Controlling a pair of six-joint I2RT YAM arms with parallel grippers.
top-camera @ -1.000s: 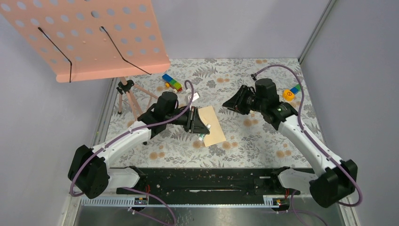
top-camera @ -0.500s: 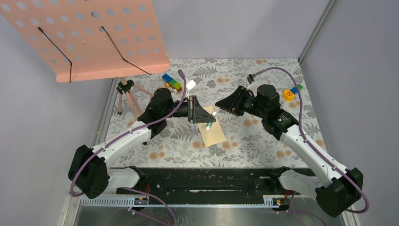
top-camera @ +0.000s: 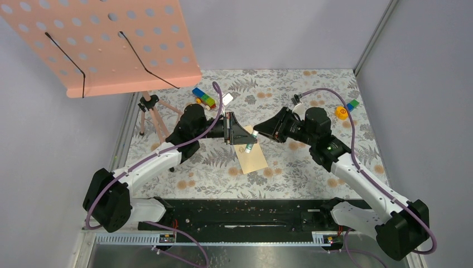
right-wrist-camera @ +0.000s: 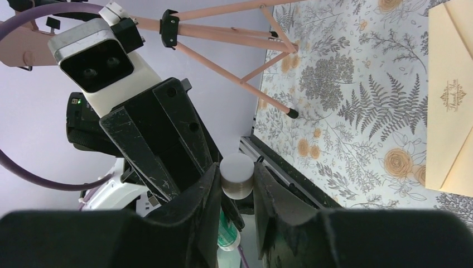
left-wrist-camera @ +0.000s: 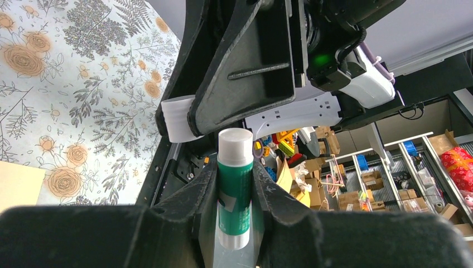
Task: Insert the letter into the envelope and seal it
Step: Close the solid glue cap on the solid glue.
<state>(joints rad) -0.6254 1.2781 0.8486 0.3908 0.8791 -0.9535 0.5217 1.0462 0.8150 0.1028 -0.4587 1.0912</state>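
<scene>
The envelope lies flat on the floral-print table, near the middle and slightly left of centre, with its long axis running from far-left to near-right. It is a tan oblong. The right wrist view shows diagonal fold seams on the upward face and a small printed emblem near the middle. Whether the flap is stuck down cannot be told. The far end of the envelope is hidden in the top view, because both arms meet directly above it. The left gripper is closed most of the way on an uncapped glue stick with a green body and white ends, held upright between its fingers in its own wrist view. The right gripper faces it head-on, its fingers closed partway on the removed cap of the same glue stick. The round pale cap top sits between the two pads in the right wrist view. The glue stick is held in the air above the envelope, clear of the paper. On the far left, a peach perforated stand plate sits on a peach tripod. Coloured toy blocks lie at the far left of the table. A yellow-orange toy lies at the far right.
</scene>
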